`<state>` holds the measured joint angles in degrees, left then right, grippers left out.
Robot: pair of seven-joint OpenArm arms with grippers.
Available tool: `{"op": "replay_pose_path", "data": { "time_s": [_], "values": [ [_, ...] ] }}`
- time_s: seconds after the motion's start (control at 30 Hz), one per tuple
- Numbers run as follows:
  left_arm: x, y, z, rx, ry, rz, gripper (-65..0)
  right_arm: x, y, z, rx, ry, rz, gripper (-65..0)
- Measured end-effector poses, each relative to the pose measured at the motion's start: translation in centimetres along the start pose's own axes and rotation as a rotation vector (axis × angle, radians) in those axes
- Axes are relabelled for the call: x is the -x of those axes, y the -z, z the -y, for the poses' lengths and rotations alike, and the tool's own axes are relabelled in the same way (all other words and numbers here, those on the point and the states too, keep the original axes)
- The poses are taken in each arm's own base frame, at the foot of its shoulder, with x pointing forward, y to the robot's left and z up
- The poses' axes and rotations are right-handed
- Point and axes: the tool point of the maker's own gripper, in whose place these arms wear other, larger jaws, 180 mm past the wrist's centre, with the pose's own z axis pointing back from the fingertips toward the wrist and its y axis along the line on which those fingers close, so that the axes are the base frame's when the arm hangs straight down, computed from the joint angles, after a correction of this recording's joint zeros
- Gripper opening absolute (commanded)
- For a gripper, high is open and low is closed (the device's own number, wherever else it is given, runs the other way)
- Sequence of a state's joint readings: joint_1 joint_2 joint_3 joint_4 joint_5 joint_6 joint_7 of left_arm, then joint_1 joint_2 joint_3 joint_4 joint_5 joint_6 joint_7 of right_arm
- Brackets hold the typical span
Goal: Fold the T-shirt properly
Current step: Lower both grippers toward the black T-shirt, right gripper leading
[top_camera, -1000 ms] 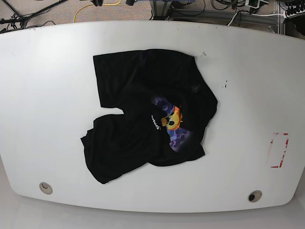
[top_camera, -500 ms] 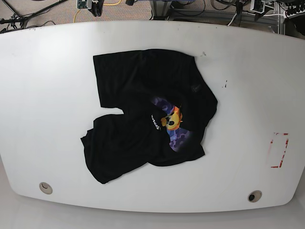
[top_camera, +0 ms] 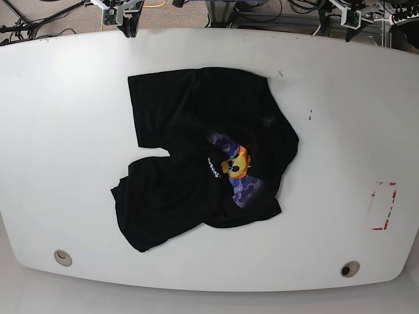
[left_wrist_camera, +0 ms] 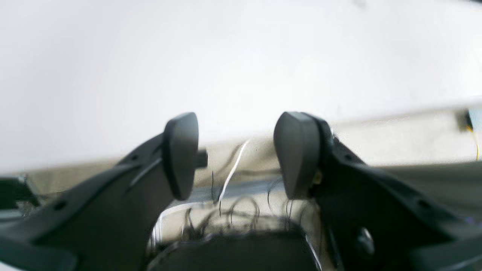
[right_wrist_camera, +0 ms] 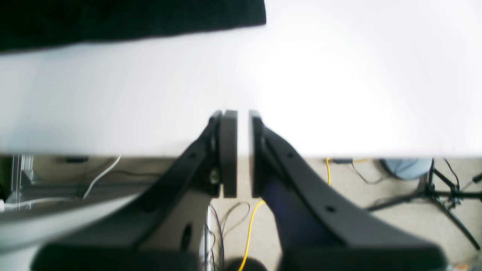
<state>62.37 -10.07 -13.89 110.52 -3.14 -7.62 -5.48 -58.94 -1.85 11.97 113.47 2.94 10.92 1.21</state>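
A: Far upper left of the base view, the right hand point(top_camera: 127, 26) is poking in over the back edge of the white bench point(top_camera: 59, 131). From its own wrist camera the two fingers point(right_wrist_camera: 229, 154) stand nearly together, only a thin slit between them, nothing in there. Closed and empty.

B: And the T-shirt point(top_camera: 196, 157)?

A: Middle of the frame, a touch left of centre, lying crumpled on the bench, black, not folded into any neat shape. One flap reaches toward the upper left, another lobe sags to the lower left. The yellow-orange face print point(top_camera: 237, 163) sits right of the shirt's middle, with the purple-blue patch point(top_camera: 246, 190) just below it and small white lettering point(top_camera: 211, 166) beside it on the left.

B: Anything touching it?

A: No, both hands are well apart from it. In the right wrist view a black edge of the cloth point(right_wrist_camera: 131, 17) shows along the top left.

B: Further right?

A: A red-outlined rectangle point(top_camera: 383, 205) is marked on the bench near the right edge. Up in the upper right corner is the left hand point(top_camera: 349, 29); its wrist view shows the fingers point(left_wrist_camera: 180, 154) partly open, gripping nothing.
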Motion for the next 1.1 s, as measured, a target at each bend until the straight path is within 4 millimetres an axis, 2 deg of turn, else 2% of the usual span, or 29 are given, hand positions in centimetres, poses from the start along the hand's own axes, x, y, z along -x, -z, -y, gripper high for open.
{"op": "replay_pose_path", "data": {
  "time_s": [0.5,0.77,1.1],
  "values": [
    [-2.5,1.9,-1.0,-0.027,-0.004,0.085,-31.9,-3.7,2.8,0.3,-0.001,-0.013,0.12,-60.4],
    [-5.0,3.3,-1.5,-0.041,-0.006,0.168,-31.6,-5.9,4.5,-0.2,-0.026,-0.024,0.187,-60.1],
    [-7.2,4.6,-2.2,-0.062,-0.002,0.234,-31.1,-7.6,5.7,-0.6,-0.047,-0.045,0.218,-57.7]
  ]
}}
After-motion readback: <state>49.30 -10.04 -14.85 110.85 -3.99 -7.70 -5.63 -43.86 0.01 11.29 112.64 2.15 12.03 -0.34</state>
